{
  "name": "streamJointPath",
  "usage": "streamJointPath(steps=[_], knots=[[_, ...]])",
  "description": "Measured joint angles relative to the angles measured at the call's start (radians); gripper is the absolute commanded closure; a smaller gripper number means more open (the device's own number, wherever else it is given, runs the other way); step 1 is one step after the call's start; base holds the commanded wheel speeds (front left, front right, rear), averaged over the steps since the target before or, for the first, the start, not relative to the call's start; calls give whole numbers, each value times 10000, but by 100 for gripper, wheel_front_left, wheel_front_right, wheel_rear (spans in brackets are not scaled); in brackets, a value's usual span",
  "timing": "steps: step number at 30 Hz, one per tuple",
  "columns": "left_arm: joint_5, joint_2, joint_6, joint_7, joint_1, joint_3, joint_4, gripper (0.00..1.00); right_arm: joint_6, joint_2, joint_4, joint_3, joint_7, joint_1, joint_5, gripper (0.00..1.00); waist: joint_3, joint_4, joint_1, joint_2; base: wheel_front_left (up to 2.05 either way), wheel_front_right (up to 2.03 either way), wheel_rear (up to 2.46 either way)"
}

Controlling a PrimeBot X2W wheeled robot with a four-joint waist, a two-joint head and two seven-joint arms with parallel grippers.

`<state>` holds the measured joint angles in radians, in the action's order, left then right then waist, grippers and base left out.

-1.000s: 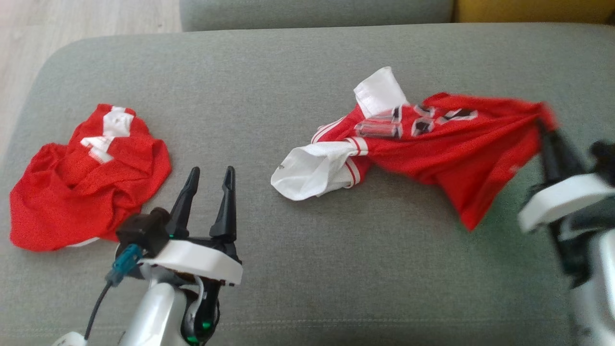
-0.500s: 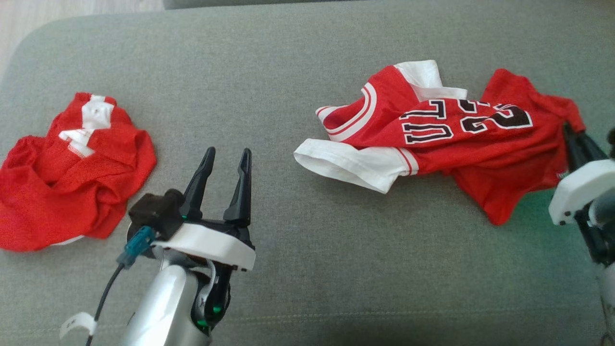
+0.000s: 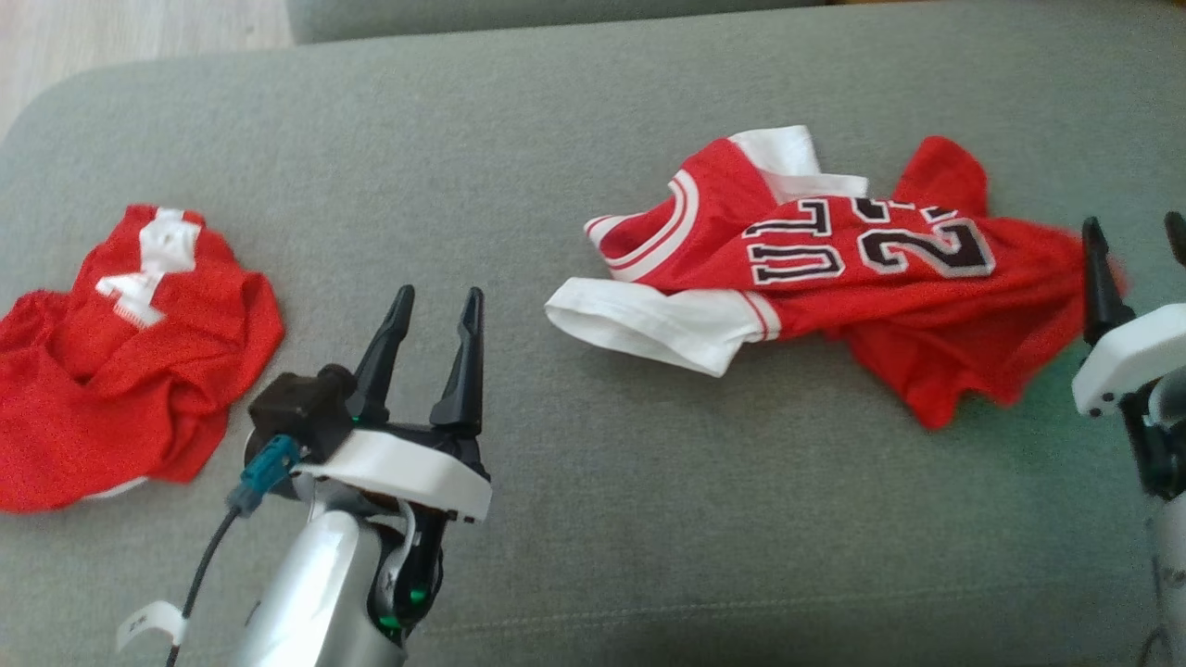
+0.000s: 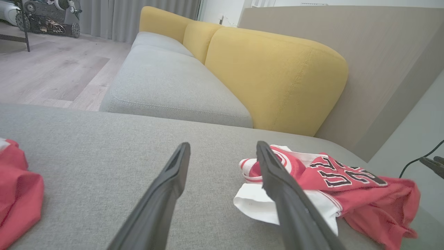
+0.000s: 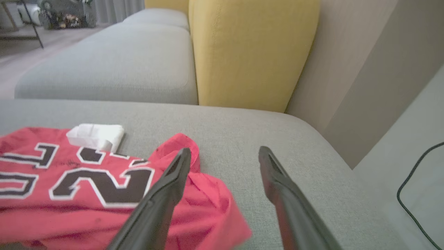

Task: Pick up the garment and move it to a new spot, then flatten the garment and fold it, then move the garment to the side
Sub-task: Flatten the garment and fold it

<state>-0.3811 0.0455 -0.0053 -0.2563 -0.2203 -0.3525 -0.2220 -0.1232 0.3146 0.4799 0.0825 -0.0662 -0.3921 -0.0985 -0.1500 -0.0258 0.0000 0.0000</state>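
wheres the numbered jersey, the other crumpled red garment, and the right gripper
numbered jersey (image 3: 871, 252): head view, on its black numerals
crumpled red garment (image 3: 139, 389): head view, middle of the red cloth
right gripper (image 3: 1132, 227): head view, midway between its open fingertips

Soft even daylight; faint shadows (wide-angle bowing at edges)

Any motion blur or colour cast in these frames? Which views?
Head view: jersey hem smeared beside the right gripper, green cast on the sofa cushion there. Right wrist view: jersey's near edge soft. Left wrist view: sharp, left gripper crisp.
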Motion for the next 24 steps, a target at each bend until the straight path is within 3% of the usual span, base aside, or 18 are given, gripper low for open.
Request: streamJointPath(steps=[5, 11, 24], knots=[[15, 0, 54, 0, 65, 136, 23, 0, 0, -878, -918, 648, 472, 523, 35, 0, 325, -308, 0, 0, 0, 0, 0], [10, 0, 113, 0, 314, 159, 217, 0, 0, -2334, -2545, 731, 1101, 2260, 50, 0, 616, -806, 0, 0, 0, 0, 0], [-174, 2, 50, 0, 519, 117, -366, 0, 0, -2686, -2882, -100, 1732, 3092, -261, 0, 507, -1513, 0, 0, 0, 0, 0]])
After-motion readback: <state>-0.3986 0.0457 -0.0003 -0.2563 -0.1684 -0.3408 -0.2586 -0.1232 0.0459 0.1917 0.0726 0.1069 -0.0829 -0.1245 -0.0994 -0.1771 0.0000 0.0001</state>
